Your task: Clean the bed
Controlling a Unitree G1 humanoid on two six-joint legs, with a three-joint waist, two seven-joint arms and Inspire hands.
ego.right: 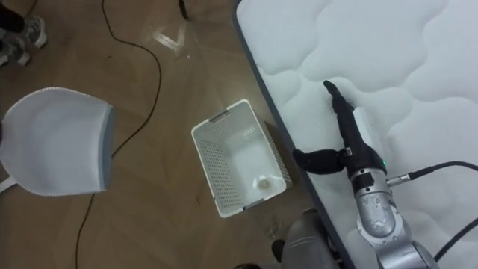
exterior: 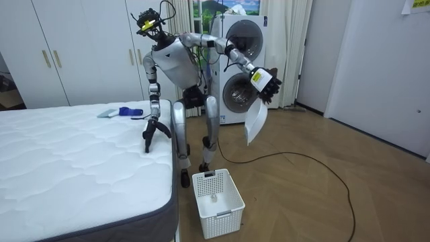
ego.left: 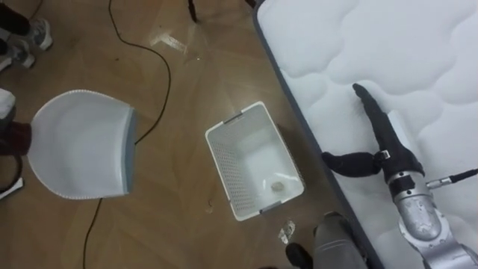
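— Where is the bed (ego.left: 418,45), and what lies on it?
— It has one bare white quilted mattress, and the robot stands at its side. At the far end in the room view lie two things: one blue object (exterior: 129,111) and, just beside it, one pale flat one (exterior: 106,113).

— And the hands?
— The right hand (ego.left: 388,146) rests on the mattress near the edge, its fingers straight and together and its thumb spread to the side, holding nothing. The left hand (exterior: 269,84) is raised over the floor, closed on one white dustpan (ego.left: 78,146), which hangs down from it.

— Anything on the floor?
— One white perforated basket (ego.left: 224,161) stands just beside the bed, between bed and dustpan. One small pale lump (ego.left: 276,185) lies inside it, and one scrap (ego.left: 285,232) lies on the boards near its corner.
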